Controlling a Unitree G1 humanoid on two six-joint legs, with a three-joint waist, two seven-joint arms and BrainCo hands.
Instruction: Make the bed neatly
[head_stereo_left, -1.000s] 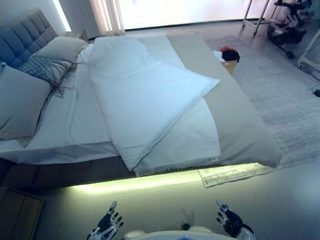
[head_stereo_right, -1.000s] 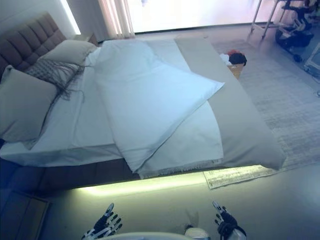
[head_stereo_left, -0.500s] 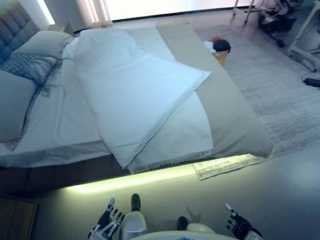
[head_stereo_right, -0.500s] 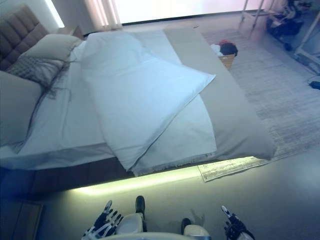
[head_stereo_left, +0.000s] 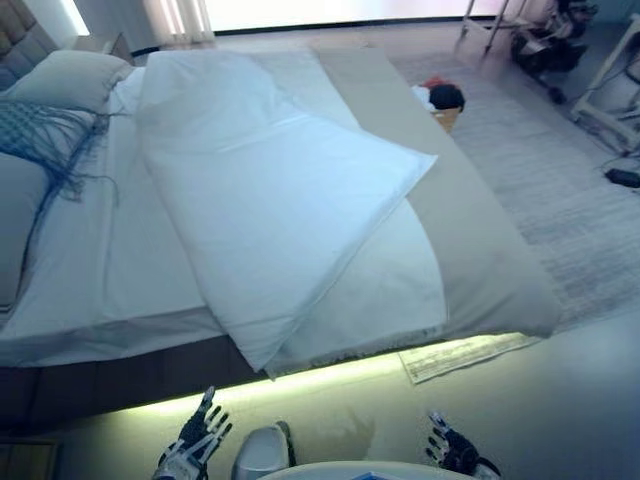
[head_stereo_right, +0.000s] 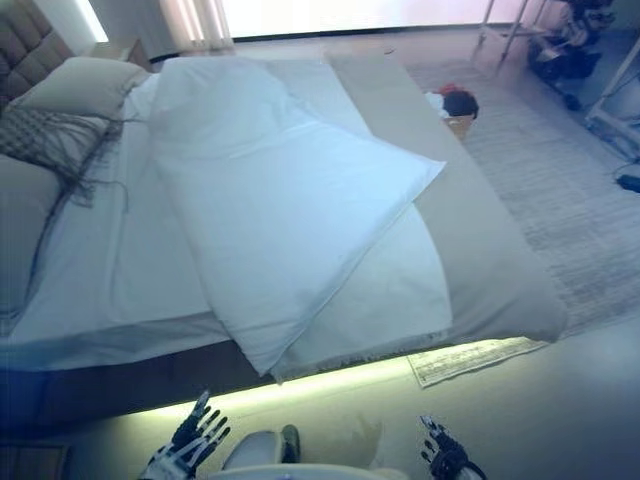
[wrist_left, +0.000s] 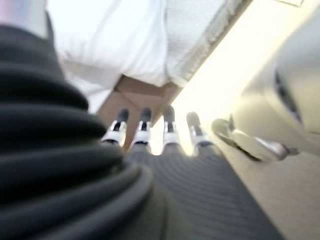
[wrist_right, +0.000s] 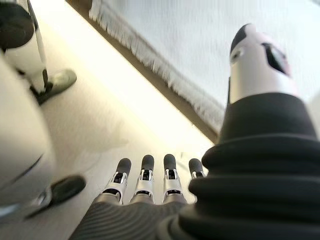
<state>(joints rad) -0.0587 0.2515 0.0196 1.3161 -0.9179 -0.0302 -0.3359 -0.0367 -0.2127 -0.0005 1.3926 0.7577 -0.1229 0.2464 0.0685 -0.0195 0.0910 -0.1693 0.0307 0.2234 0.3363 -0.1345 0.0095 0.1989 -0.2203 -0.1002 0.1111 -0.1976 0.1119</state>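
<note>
The bed (head_stereo_left: 70, 250) fills the view ahead. A white duvet (head_stereo_left: 270, 190) lies folded and skewed across the middle, one corner (head_stereo_left: 425, 160) pointing to the right and one hanging over the near edge (head_stereo_left: 250, 355). A white fringed sheet (head_stereo_left: 390, 290) lies under it, and a beige cover (head_stereo_left: 480, 250) lies over the foot end. My left hand (head_stereo_left: 192, 440) and right hand (head_stereo_left: 450, 452) hang low over the floor, both open and empty, short of the bed's near edge. The left wrist view shows the duvet's hanging corner (wrist_left: 115, 40) past my fingers (wrist_left: 142, 132).
Pillows (head_stereo_left: 65, 80) and a fringed cushion (head_stereo_left: 45, 130) lie at the head end on the left. A lit strip (head_stereo_left: 330, 375) glows under the bed frame. A grey rug (head_stereo_left: 570, 190) lies to the right, with a box of clothes (head_stereo_left: 440, 100) and metal stands (head_stereo_left: 540, 40) beyond.
The camera has moved closer to the bed and shifted, so the bed looks larger. Both hands stay low and open. The bedding has not moved.
</note>
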